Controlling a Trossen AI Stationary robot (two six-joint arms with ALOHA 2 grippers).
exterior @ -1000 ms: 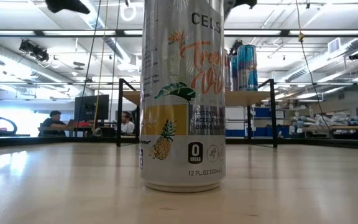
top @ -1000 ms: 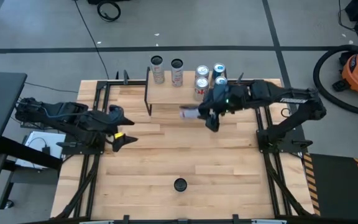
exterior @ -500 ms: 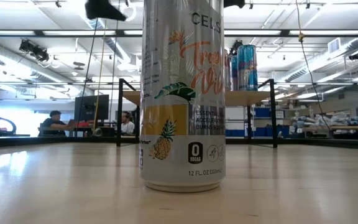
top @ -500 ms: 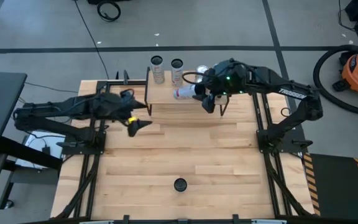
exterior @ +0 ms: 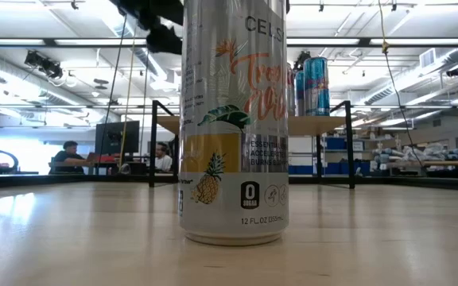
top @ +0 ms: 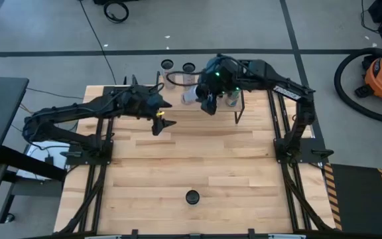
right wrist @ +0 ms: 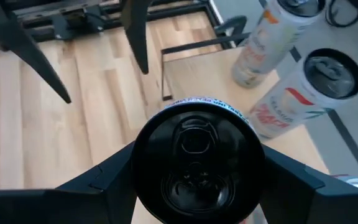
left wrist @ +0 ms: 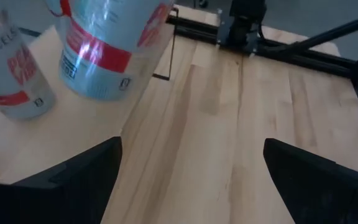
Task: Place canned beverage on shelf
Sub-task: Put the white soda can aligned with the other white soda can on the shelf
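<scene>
High view: right gripper (top: pixel 206 101) clamps a tilted can (top: pixel 190 97) over the shelf (top: pixel 178 99), beside standing cans (top: pixel 168 66); left gripper (top: pixel 162 121) gapes empty nearby.

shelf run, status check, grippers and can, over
Right gripper shut on can, held over the shelf. Left gripper open, empty, hovering at the shelf's edge. Two standing cans close beside the drop spot.
</scene>
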